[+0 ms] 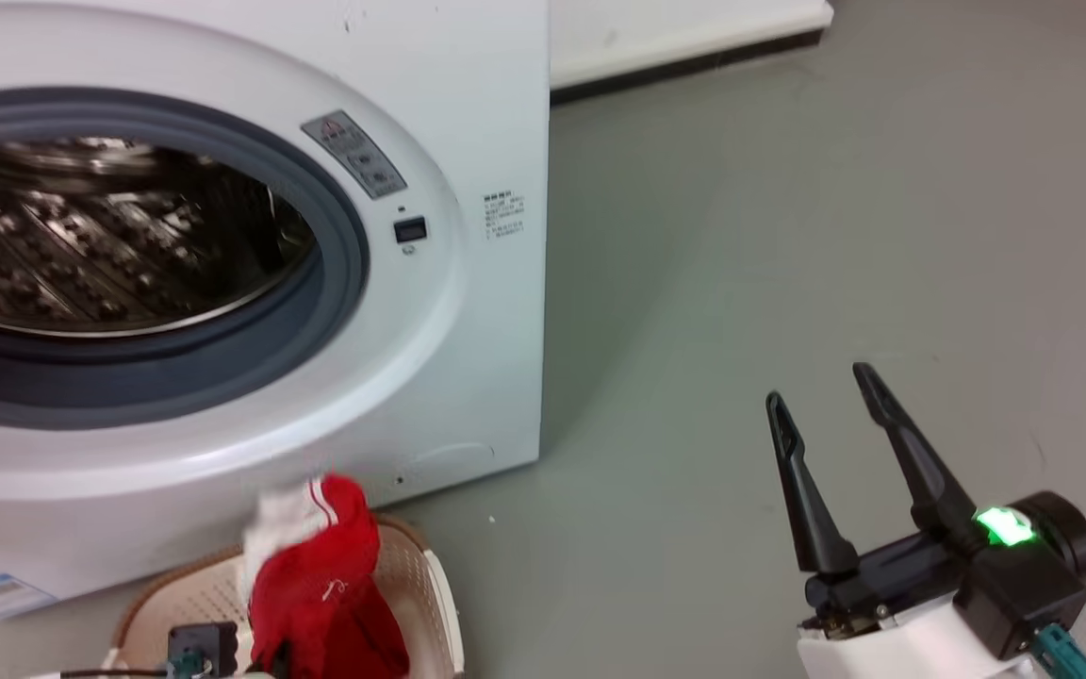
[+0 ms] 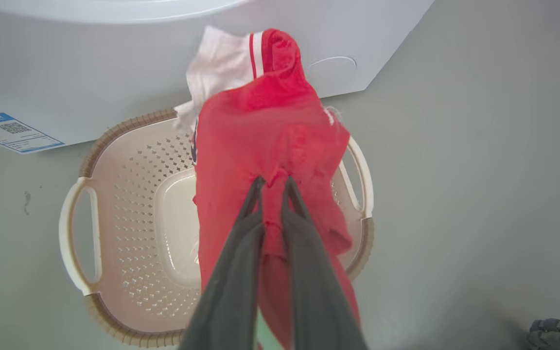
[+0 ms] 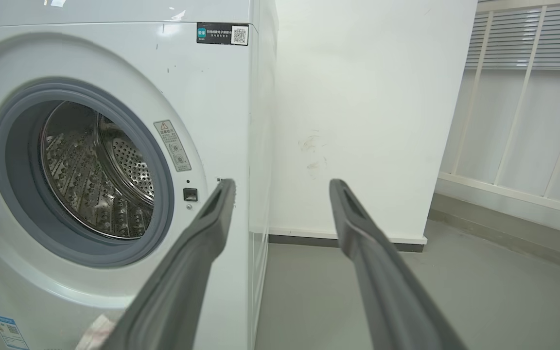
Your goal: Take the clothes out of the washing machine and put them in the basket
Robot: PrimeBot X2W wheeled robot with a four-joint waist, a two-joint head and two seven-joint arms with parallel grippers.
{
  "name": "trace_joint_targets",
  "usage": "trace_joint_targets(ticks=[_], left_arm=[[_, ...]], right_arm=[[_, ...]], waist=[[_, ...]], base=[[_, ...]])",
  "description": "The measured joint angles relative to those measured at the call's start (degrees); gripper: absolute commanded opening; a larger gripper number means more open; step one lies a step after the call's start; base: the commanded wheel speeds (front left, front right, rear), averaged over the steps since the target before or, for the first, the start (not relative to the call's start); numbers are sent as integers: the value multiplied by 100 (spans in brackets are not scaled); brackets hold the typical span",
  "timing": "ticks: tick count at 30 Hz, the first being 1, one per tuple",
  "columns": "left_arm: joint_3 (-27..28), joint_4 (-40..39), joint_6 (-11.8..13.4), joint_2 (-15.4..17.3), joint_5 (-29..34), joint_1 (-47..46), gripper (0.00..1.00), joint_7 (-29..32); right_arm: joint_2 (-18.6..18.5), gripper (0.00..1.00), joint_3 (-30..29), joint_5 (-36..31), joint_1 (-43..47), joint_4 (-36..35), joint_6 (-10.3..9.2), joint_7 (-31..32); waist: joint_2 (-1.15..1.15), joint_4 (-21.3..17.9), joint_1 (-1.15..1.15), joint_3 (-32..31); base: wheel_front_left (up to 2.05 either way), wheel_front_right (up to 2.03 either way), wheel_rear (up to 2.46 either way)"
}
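The red garment (image 2: 270, 126) is pinched in the closed left tool (image 2: 272, 182) above the basket (image 2: 129, 126), positioned for release, while the right tool (image 1: 818, 385) is held wide open, empty.

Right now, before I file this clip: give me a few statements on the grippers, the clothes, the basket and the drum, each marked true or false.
1. The left gripper is shut on a red garment. True.
2. That garment lies flat inside the basket. False: it hangs from the gripper above the basket.
3. The right gripper is open and holds nothing. True.
4. Red clothes fill the drum. False: the part in view is bare steel.
5. The basket sits on top of the washing machine. False: it stands on the floor in front of it.
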Motion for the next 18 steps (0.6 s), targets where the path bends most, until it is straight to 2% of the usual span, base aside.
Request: trace_joint_targets(ticks=[10,18], left_arm=[[-7,1314,-289,-157,-15,-1057,0,159],[30,2020,-287,-123,-85,-1836,0,415]], right_arm=[[-3,100,-38,208,-598,-203,0,0],[-2,100,-57,361,-1092,-356,0,0]], waist=[[0,-142,0,1108],[0,-229,1,2079]], base=[[0,0,0],[0,0,0]])
